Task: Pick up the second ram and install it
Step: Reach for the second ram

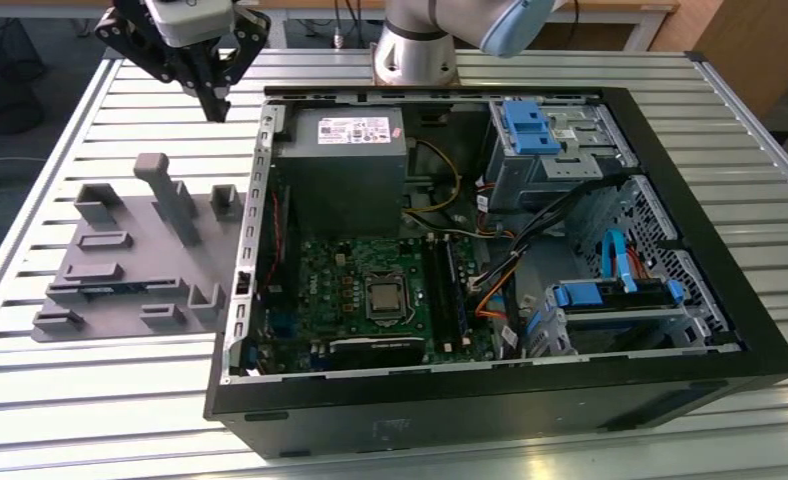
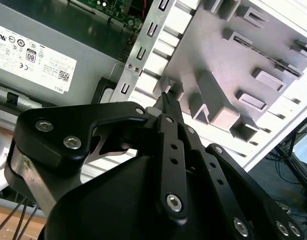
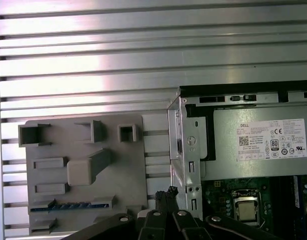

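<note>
The second ram [image 3: 73,205] is a thin blue stick lying in a slot of the grey plastic tray [image 3: 128,170] in the first wrist view. The tray [image 1: 127,255] sits on the slatted table at the exterior view's left, beside the open computer case [image 1: 501,260]. My gripper [image 1: 214,108] hangs high over the table beyond the tray's far end, near the case's corner. Its black fingers are shut together with nothing between them in both wrist views [image 3: 166,192] [image 2: 168,97]. The green motherboard [image 1: 367,290] lies inside the case, with long memory slots [image 1: 448,285] beside the processor.
The grey power supply [image 1: 343,150] fills the case's back left corner. Blue drive brackets [image 1: 525,125] and loose cables [image 1: 528,240] crowd the case's right half. The case's metal wall [image 1: 254,230] stands between tray and motherboard. The arm's base [image 1: 414,55] stands behind the case.
</note>
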